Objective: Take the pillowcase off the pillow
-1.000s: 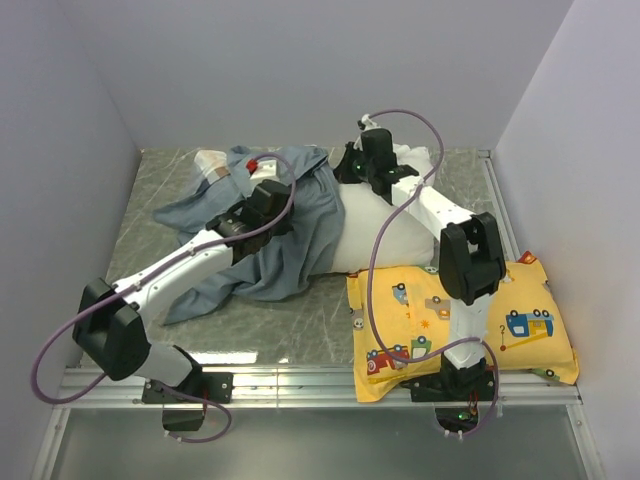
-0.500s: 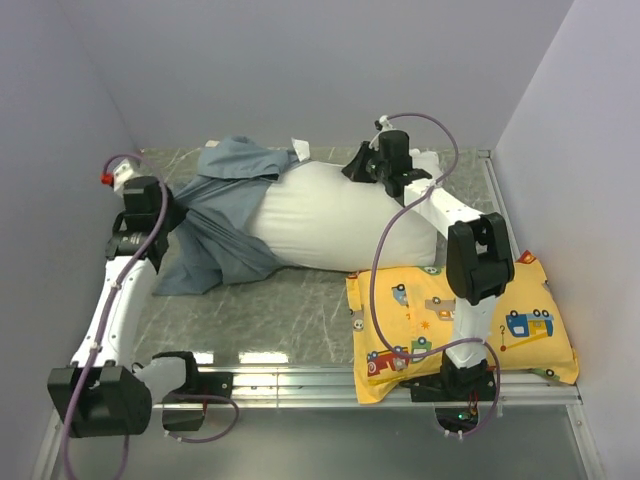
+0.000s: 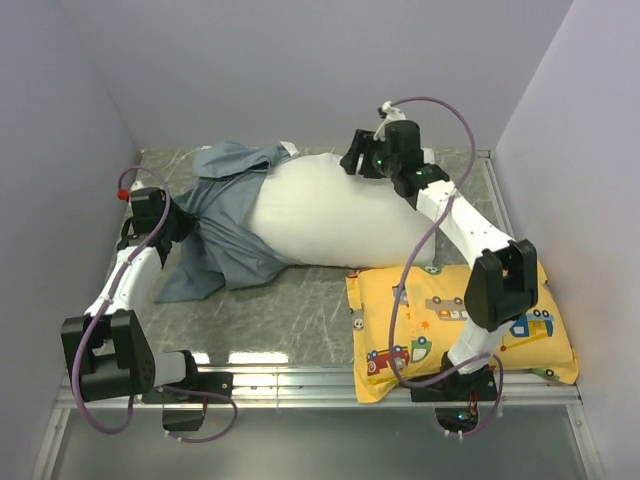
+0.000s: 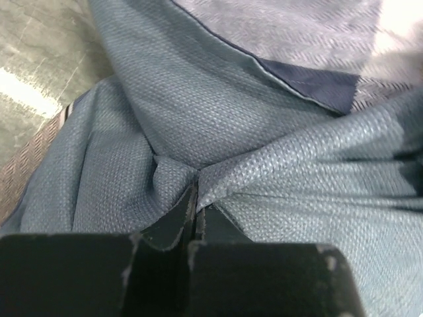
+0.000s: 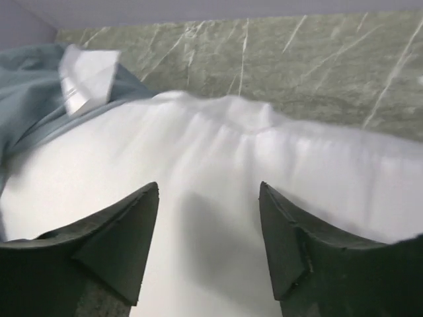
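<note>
We see a yellow pillow (image 3: 540,350) printed with cartoon vehicles lying flat in the lower right of the overhead view, its near edge lying over the metal rail (image 3: 300,378) that runs across the bottom. Under it spreads a grey-green marbled tabletop (image 3: 310,310), which also shows across the top of the right wrist view and in the upper left corner of the left wrist view. Pale lilac walls (image 3: 320,70) close in the left, back and right.

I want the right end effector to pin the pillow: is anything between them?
Nothing visible. The open right end effector sits directly over the bare pillow; the pillowcase is bunched at its left end, pinched by the left end effector.
</note>
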### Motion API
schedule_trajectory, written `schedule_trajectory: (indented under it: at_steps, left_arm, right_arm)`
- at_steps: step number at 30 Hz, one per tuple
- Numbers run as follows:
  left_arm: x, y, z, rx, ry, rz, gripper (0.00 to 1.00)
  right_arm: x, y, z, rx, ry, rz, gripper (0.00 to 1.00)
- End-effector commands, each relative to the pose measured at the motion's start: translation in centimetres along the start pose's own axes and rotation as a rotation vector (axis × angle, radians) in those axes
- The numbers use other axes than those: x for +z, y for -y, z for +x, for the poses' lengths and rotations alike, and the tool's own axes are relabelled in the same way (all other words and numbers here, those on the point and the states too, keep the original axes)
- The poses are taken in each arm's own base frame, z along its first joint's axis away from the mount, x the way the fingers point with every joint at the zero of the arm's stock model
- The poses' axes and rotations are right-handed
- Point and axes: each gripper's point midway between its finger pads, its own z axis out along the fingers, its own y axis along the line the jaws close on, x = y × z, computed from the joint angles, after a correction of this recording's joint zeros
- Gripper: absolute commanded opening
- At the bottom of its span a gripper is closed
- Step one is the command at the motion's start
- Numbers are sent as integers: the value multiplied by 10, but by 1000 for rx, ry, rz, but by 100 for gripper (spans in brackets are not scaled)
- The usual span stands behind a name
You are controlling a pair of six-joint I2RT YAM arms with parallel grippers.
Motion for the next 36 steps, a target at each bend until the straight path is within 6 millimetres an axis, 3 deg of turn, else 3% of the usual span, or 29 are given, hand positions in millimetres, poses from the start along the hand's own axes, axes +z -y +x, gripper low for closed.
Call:
schedule_trajectory:
  at_steps: [1, 3, 4, 6, 7, 11, 15, 16, 18, 19, 20, 21, 22, 23, 25, 26, 27, 29, 31, 32, 36]
  left_arm:
    - [0, 17, -13, -3, 31, 39, 1]
    - [2, 23, -13, 6, 24, 54, 0]
    - [2, 30, -18, 10, 31, 63, 1]
    - [6, 34, -16, 27, 15, 67, 1]
    - [7, 41, -20, 32, 21, 77, 0]
    - [13, 47, -18, 51, 9, 80, 1]
    - [21, 57, -21, 67, -11, 105, 1]
    - [20, 69, -25, 73, -18, 131, 1]
    - [26, 81, -22, 98, -47, 152, 2]
    - [23, 96, -31, 117, -33, 166, 11]
    - [23, 106, -26, 160, -43, 169, 18]
    - [24, 110, -27, 181, -41, 157, 28]
    - [18, 126, -40, 202, -8, 175, 47]
    - [15, 126, -39, 233, 8, 135, 55]
    - [1, 137, -48, 253, 45, 135, 71]
    - [-4, 136, -50, 264, 73, 106, 74]
    - [-19, 143, -56, 269, 108, 121, 77]
    - [-33, 145, -47, 292, 129, 116, 81]
    - [-50, 134, -44, 292, 164, 84, 82]
    - [-56, 135, -33, 301, 157, 93, 82]
    - [-73, 103, 2, 285, 144, 66, 83]
  right_arm:
    - [-31, -56, 15, -197, -34, -46, 73]
    - [-37, -72, 36, -264, -73, -71, 76]
    - [-40, -94, 55, -305, -99, -107, 76]
    - [-37, -98, 81, -365, -127, -71, 78]
    - [-37, -109, 97, -390, -142, -84, 79]
    - [-8, -91, 140, -393, -214, 2, 82]
    - [20, -77, 166, -401, -291, 70, 81]
    - [25, -75, 167, -398, -298, 85, 79]
    - [36, -74, 165, -386, -320, 103, 55]
    - [39, -76, 161, -380, -316, 99, 38]
    - [43, -83, 151, -361, -303, 83, 8]
    - [42, -80, 145, -346, -312, 83, 0]
    - [42, -83, 137, -331, -304, 67, 0]
    - [39, -93, 126, -306, -291, 22, 0]
    - [37, -92, 108, -268, -276, 0, 0]
    - [33, -104, 98, -244, -266, -54, 0]
    - [32, -105, 93, -226, -265, -72, 0]
    - [31, -105, 76, -186, -245, -97, 0]
    - [30, -107, 69, -168, -239, -117, 0]
    - [30, -109, 64, -165, -227, -121, 0]
    - [29, -113, 54, -158, -213, -127, 0]
